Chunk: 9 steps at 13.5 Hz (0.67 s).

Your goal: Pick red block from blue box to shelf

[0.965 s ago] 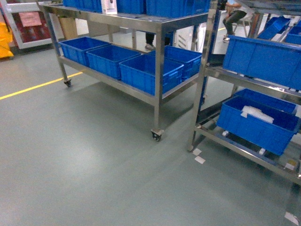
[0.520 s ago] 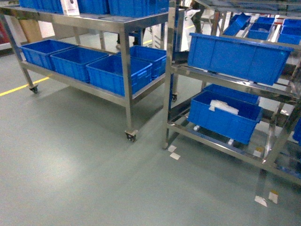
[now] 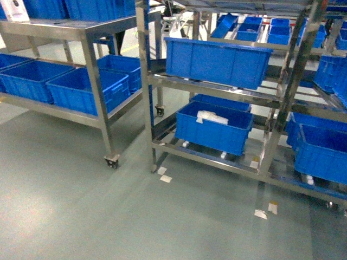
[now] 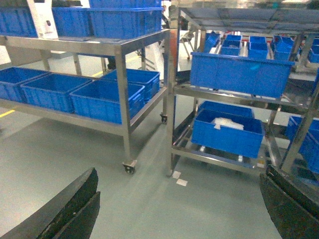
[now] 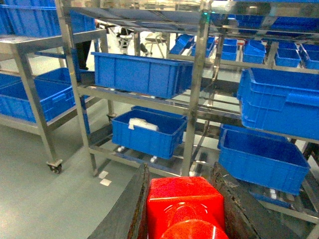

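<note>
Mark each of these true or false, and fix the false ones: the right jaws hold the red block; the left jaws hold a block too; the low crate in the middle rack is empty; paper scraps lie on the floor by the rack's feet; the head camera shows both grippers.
1. The right jaws hold the red block. True: it sits clamped between them in the right wrist view.
2. The left jaws hold a block too. False: the left gripper is open with only floor between its jaws.
3. The low crate in the middle rack is empty. False: something white lies in it.
4. Paper scraps lie on the floor by the rack's feet. True.
5. The head camera shows both grippers. False: neither appears there.
</note>
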Tool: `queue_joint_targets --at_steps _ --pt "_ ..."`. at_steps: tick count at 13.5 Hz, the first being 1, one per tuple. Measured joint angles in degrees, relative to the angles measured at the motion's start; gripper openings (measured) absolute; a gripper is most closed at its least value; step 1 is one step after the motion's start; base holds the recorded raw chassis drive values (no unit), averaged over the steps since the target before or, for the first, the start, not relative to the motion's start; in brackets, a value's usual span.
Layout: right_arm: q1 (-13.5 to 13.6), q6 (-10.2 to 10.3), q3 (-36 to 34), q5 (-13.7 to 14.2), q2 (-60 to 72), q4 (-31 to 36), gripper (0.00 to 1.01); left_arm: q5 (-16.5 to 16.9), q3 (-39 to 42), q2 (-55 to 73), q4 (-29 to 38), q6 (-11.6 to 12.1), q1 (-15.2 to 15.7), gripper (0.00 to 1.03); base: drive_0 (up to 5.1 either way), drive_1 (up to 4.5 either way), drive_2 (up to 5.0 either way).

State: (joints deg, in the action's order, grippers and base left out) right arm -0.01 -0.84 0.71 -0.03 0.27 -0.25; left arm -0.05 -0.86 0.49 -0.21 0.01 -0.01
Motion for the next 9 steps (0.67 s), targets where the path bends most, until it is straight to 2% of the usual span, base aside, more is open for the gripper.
queue_joint_targets --at_steps 9 --pt "0.0 0.0 0.0 0.0 0.0 0.0 0.29 0.02 0.0 0.0 0.0 0.0 0.0 0.98 -1.6 -1.61 -1.6"
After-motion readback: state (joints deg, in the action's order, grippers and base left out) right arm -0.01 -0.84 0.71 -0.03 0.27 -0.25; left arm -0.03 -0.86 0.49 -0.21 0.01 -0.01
